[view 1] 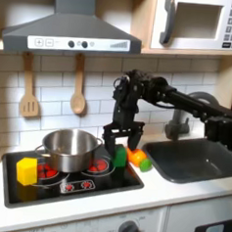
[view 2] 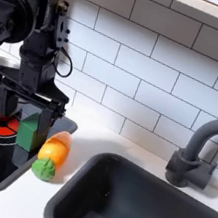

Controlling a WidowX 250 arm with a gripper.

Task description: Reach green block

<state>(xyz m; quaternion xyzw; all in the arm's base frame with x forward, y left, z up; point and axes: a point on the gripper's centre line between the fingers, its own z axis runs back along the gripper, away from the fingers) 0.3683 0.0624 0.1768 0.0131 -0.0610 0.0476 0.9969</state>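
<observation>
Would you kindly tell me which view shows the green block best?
The second exterior view: the green block appears large between the gripper's fingers. In the first exterior view the block is just a small green patch under the gripper.

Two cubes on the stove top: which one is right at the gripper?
The green block, directly beneath the gripper. The yellow cube sits far off toward the first exterior view's left, past the steel pot.

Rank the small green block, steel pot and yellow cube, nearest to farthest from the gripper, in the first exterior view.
From the gripper:
1. Small green block, just below the fingertips.
2. Steel pot, toward the first exterior view's left.
3. Yellow cube, far left stove corner.
</observation>
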